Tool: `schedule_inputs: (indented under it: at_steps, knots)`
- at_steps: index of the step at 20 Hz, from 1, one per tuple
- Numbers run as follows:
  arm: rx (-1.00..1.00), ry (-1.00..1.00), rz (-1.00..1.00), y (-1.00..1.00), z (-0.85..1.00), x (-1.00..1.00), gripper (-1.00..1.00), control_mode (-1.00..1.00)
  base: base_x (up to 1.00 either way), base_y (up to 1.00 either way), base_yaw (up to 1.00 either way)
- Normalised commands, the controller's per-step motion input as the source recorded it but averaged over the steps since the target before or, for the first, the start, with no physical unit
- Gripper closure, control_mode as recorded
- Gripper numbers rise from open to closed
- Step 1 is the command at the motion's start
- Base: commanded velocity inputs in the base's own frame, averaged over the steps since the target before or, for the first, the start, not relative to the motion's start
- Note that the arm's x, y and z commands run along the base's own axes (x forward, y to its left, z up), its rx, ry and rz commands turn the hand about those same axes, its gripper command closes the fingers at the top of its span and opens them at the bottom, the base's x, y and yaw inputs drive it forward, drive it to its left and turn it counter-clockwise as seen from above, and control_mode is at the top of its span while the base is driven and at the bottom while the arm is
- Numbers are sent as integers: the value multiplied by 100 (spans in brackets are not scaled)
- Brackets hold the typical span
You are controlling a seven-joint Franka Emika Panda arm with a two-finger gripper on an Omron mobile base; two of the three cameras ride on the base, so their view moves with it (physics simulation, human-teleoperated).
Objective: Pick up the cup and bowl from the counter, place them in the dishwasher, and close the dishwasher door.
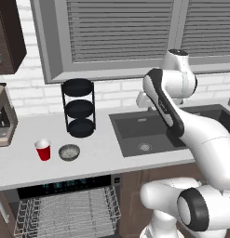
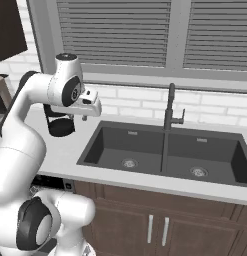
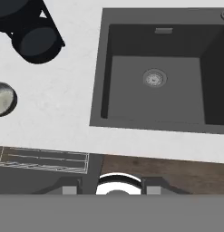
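The red cup [image 1: 43,149] stands upright on the light counter [image 1: 98,153], left of the sink. The grey speckled bowl [image 1: 69,152] sits just right of it, also at the left edge of the hand view as the bowl [image 3: 2,99]. Under them the dishwasher [image 1: 65,186] is open, its wire rack [image 1: 65,214] pulled out; I cannot make out its door. My gripper [image 2: 85,118] hangs high above the counter near the sink's left rim, pointing down, well right of the cup and bowl. Its fingertips [image 3: 70,188] stand wide apart: open, holding nothing.
A black three-tier rack [image 1: 79,108] stands behind the cup and bowl. A dark double sink [image 2: 162,150] with a tall faucet [image 2: 170,107] fills the counter's right. A coffee machine [image 1: 2,118] sits at far left. Brown cabinets [image 2: 160,220] lie under the sink.
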Motion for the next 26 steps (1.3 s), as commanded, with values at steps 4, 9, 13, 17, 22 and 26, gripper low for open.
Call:
schedule_inputs:
  at_steps: [4, 9, 13, 17, 22, 26]
  knots:
    - [0, -1, 0, 1, 0, -4, -100, -100, 0, 0, 0]
    - [0, 2, 4, 28, -13, -23, -100, -100, 0, 0, 0]
    - [0, 5, 3, 65, -21, -11, -100, -100, 0, 0, 0]
    - [0, 5, 0, 83, -28, 1, -100, -100, 0, 0, 0]
    - [-1, 2, 0, 86, -48, 23, -100, -100, 0, 0, 0]
    - [-4, 3, 0, 83, -64, 36, -100, -100, 0, 0, 0]
